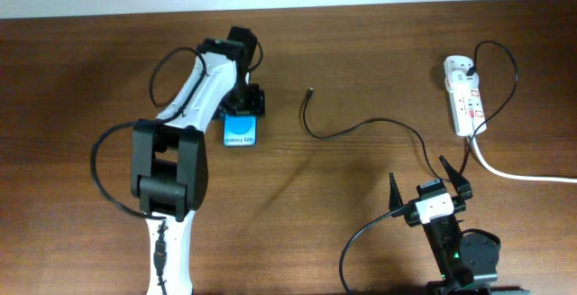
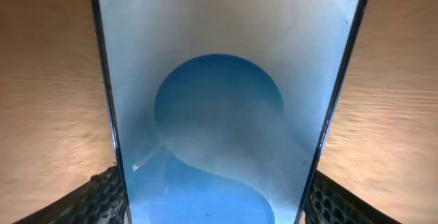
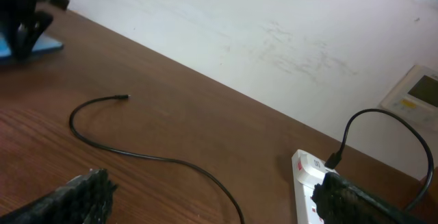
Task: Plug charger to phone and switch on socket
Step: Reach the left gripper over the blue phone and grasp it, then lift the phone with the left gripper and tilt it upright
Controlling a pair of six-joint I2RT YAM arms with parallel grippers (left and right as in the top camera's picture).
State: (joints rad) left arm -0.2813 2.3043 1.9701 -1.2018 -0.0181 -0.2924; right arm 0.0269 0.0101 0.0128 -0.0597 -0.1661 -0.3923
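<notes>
**Smartphone pinched in the left hand, plug tip loose ahead of the right**

My left wrist view is almost all screen. The slim, black-edged rectangular smartphone fills it, with its top and bottom cut off, and the brown wooden surface on either side is smeared. Overhead, the left hand covers the smartphone's far end, so I see only the blue near part with small dark text. That hand's black textured fingers press on both long edges, pinching the smartphone. The screen is pale blue with a deeper blue circle.

The right hand is spread wide. The thin black charger cable lies ahead of it, its small plug tip off to the front left, resting on the surface. The white elongated power strip sits to the front right, partly cut off in the wrist view. Its red switches are too small for me to read their position.
</notes>
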